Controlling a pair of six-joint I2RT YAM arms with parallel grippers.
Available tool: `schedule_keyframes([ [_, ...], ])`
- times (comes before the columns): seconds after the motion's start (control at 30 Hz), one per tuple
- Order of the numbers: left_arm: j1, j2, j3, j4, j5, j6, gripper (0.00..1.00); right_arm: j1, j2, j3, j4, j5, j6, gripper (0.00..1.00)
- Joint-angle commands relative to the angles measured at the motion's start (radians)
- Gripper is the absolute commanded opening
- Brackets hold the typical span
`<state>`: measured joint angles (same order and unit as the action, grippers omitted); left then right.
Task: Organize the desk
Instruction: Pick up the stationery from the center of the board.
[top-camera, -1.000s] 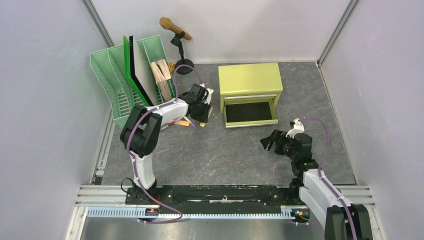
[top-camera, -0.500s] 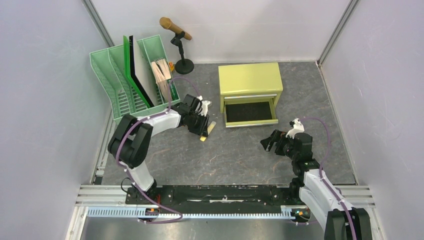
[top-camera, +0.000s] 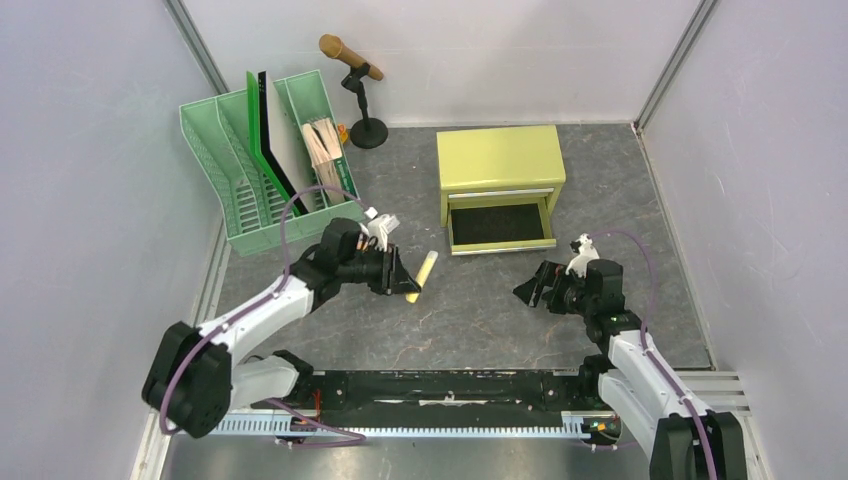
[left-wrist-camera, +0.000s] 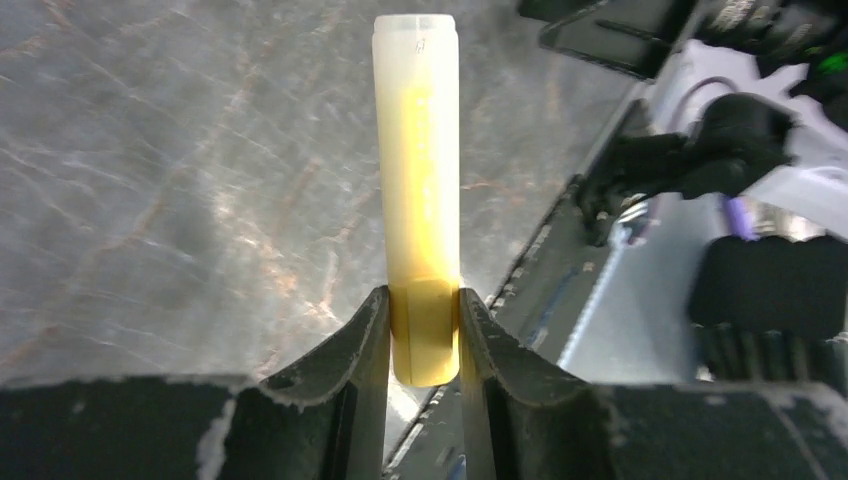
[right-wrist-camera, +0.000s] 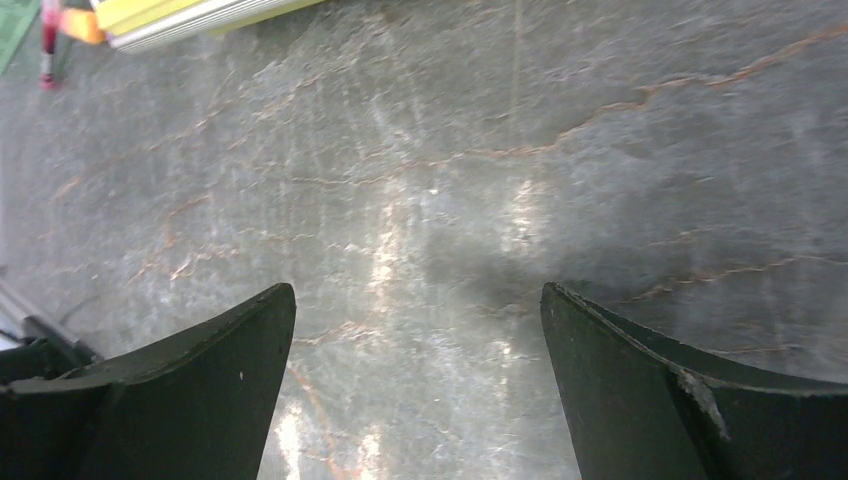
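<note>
Left gripper (left-wrist-camera: 424, 325) clamps the yellow marker (left-wrist-camera: 417, 180), right gripper (right-wrist-camera: 416, 292) gapes empty; marker unstowed, cabinet drawer (top-camera: 500, 246) open, organizing judged incomplete.

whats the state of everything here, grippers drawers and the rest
left gripper: jaws shut on the yellow marker
yellow marker: cap on, gripped at one end
right gripper: jaws wide open, holding nothing
lower drawer: pulled open, looks empty
upper drawer: shut
microphone: on its stand, tilted
green file rack: upright, folders in it
</note>
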<state>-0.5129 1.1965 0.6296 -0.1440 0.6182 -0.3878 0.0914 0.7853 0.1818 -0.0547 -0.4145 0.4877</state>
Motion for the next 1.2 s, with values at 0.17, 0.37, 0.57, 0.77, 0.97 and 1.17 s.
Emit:
schedule_keyframes([
  [0.17, -0.009, -0.158, -0.275, 0.644, 0.106, -0.587, 0.30, 0.167, 0.030, 0.058, 0.213, -0.176, 0.249, 0.99],
  [0.37, -0.024, -0.115, -0.341, 0.843, 0.117, -0.714, 0.30, 0.344, 0.123, 0.117, 0.415, -0.165, 0.404, 0.99],
  [0.57, -0.063, -0.073, -0.343, 0.917, 0.149, -0.736, 0.30, 0.461, 0.264, 0.183, 0.608, -0.173, 0.501, 0.99],
  [0.77, -0.076, -0.063, -0.350, 0.955, 0.159, -0.752, 0.30, 0.536, 0.382, 0.254, 0.737, -0.175, 0.556, 0.95],
  [0.97, -0.078, -0.074, -0.361, 0.965, 0.152, -0.753, 0.30, 0.565, 0.472, 0.278, 0.882, -0.191, 0.625, 0.82],
  [1.17, -0.079, -0.073, -0.369, 0.949, 0.155, -0.743, 0.30, 0.585, 0.537, 0.292, 0.968, -0.222, 0.684, 0.41],
])
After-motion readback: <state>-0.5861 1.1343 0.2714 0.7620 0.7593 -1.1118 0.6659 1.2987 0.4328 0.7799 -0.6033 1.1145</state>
